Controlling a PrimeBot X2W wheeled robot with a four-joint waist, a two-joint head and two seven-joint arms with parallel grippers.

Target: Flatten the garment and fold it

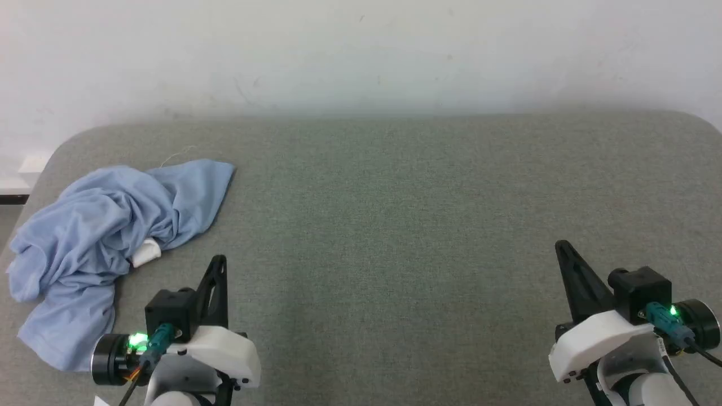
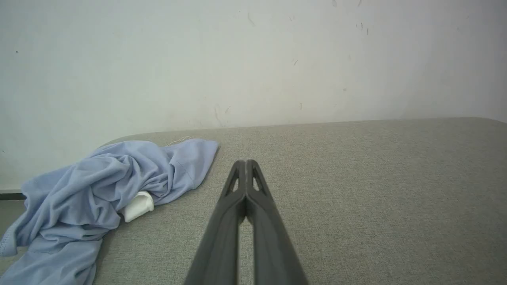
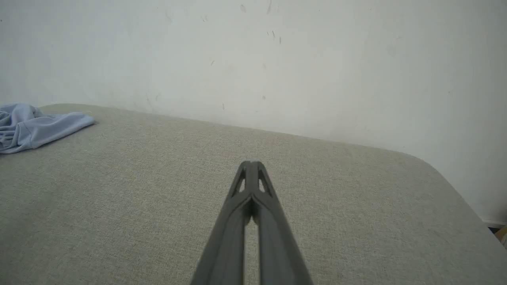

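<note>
The garment [image 1: 107, 231] is a light blue shirt lying crumpled in a heap at the left end of the grey table [image 1: 395, 225]. A bit of its white collar [image 1: 145, 252] pokes out on the near side. In the left wrist view the garment [image 2: 99, 190] lies left of my fingers, with the white collar [image 2: 138, 206] showing. My left gripper [image 1: 219, 261] is shut and empty, a short way right of the heap. My right gripper [image 1: 560, 246] is shut and empty at the far right. The right wrist view catches an edge of the garment [image 3: 31, 124] far left.
A pale wall [image 1: 361, 51] runs behind the table's far edge. The table's rounded corners sit at the far left and far right. A loose white thread [image 1: 177, 153] trails from the shirt's far end. Bare grey cloth stretches between the two grippers.
</note>
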